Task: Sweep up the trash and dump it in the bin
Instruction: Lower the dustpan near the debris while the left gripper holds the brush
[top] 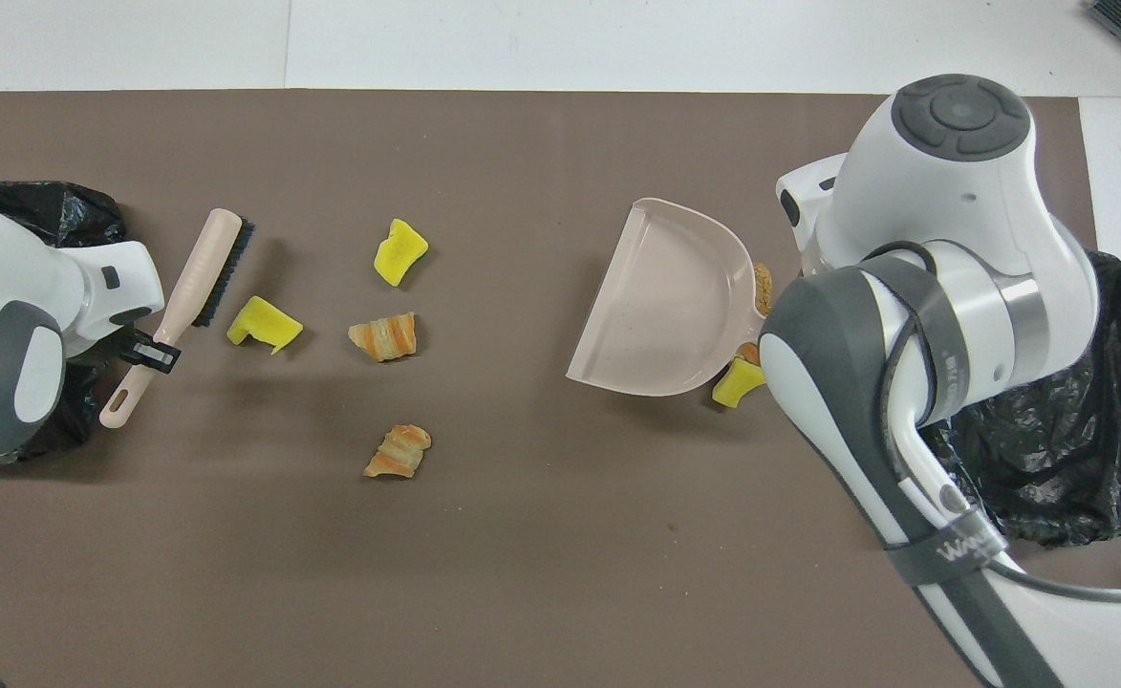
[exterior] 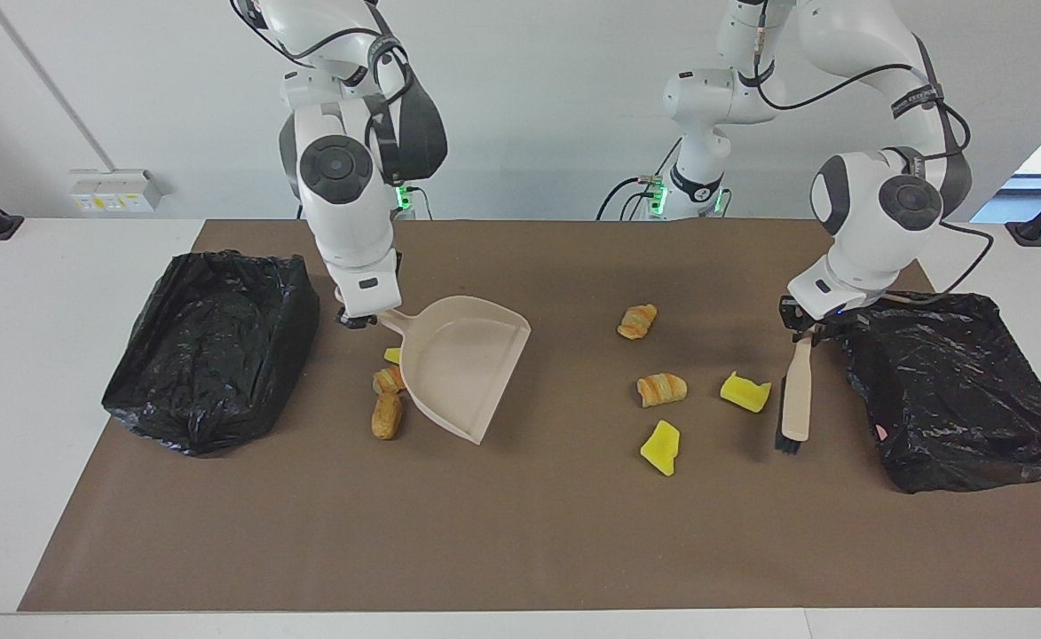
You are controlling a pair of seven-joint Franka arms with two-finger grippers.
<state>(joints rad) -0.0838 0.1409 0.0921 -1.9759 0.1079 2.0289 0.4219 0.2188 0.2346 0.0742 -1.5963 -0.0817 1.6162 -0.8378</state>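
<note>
My right gripper (exterior: 356, 317) is shut on the handle of the beige dustpan (exterior: 462, 364), which is up in the air with its mouth toward the left arm's end; my arm hides the gripper in the overhead view. A yellow chunk (exterior: 391, 355) and two pastry lumps (exterior: 386, 415) lie on the mat below the pan's back edge. My left gripper (exterior: 808, 327) is shut on the handle of the brush (exterior: 795, 399), whose bristles are up off the mat. Between brush and dustpan (top: 660, 315) lie two yellow chunks (exterior: 745, 391) (exterior: 661, 446) and two pastry lumps (exterior: 637, 320) (exterior: 662, 389).
A black bag-lined bin (exterior: 209, 346) stands at the right arm's end of the brown mat, beside the dustpan. A second black-lined bin (exterior: 955, 390) stands at the left arm's end, beside the brush (top: 202, 272). White table borders the mat (exterior: 520, 532).
</note>
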